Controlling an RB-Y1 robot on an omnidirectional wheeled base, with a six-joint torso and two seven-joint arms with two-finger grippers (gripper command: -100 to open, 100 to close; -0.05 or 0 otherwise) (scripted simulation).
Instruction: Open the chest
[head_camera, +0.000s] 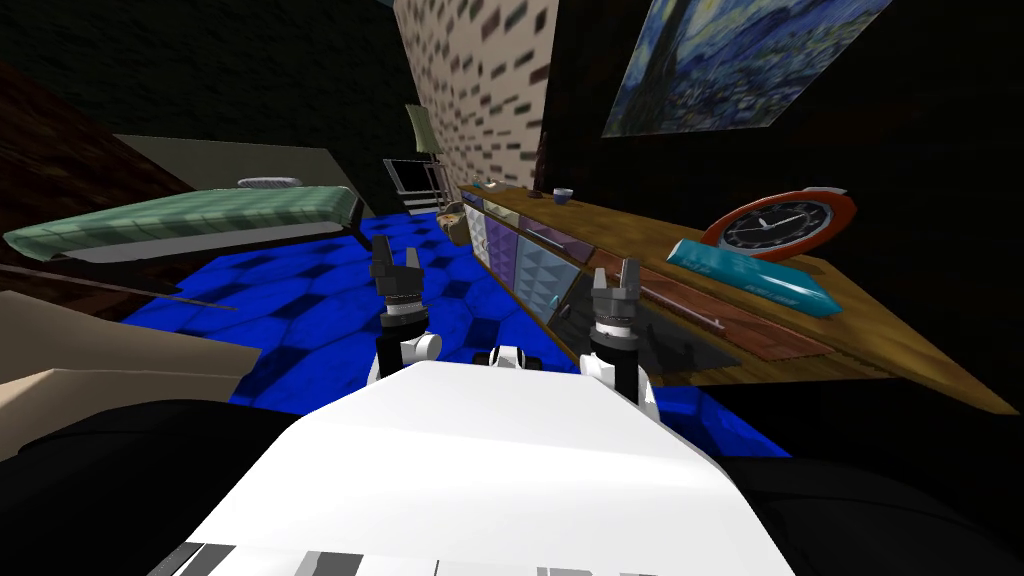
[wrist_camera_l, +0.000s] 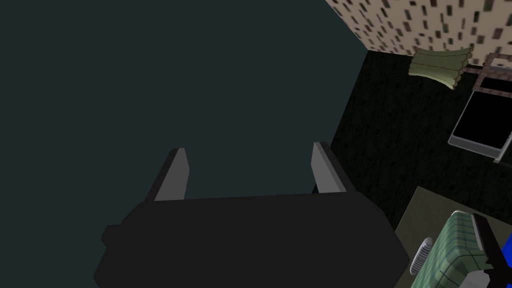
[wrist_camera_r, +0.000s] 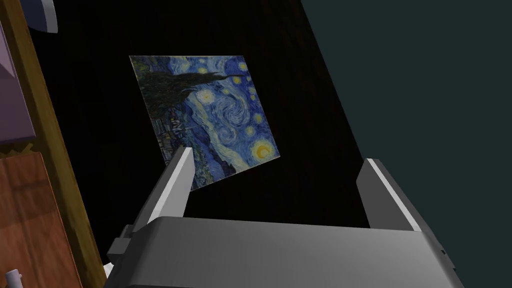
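Where a long wood-topped chest (head_camera: 520, 258) with faceted purple fronts lines the blue hexagon-patterned floor (head_camera: 300, 310), left pincer (head_camera: 396, 258) and right pincer (head_camera: 615, 278) both wide open, empty.

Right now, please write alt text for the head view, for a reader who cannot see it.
The left claw and right claw, both open, hang above a blue floor beside a long wooden chest. A round clock and a teal book rest on its top; a green bed stands at left.
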